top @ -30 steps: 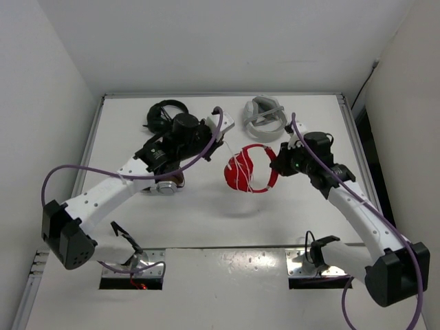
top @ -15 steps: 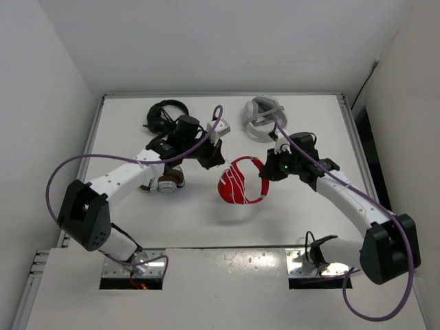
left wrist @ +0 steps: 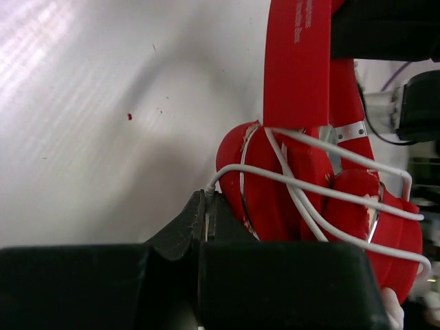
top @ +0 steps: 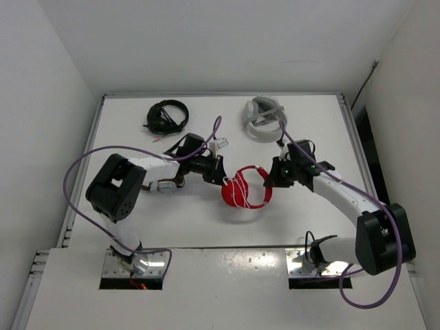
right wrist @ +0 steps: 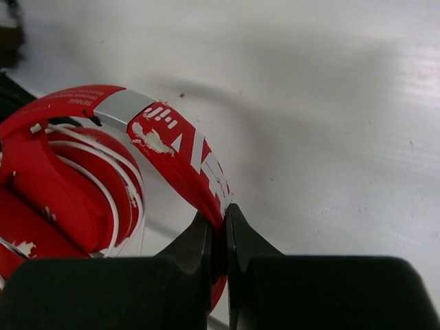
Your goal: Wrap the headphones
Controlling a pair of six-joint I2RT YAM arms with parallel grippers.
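**A:** where are the red headphones (top: 246, 189) sitting, any room around them?

**B:** middle of the table (top: 206, 227), well apart from every edge, with bare white surface on the near side. The left gripper (left wrist: 206, 205) is pinched on the white cable (left wrist: 309, 189), which loops over the earcups. The right gripper (right wrist: 223, 221) is clamped on the headband (right wrist: 185, 148)

**A:** how many sets total?

**B:** four. The red one, a black headset (top: 167, 117) at the back left, a grey-white headset (top: 263, 118) at the back just right of middle, and a brown-silver headset (top: 165, 184) partly under the left arm
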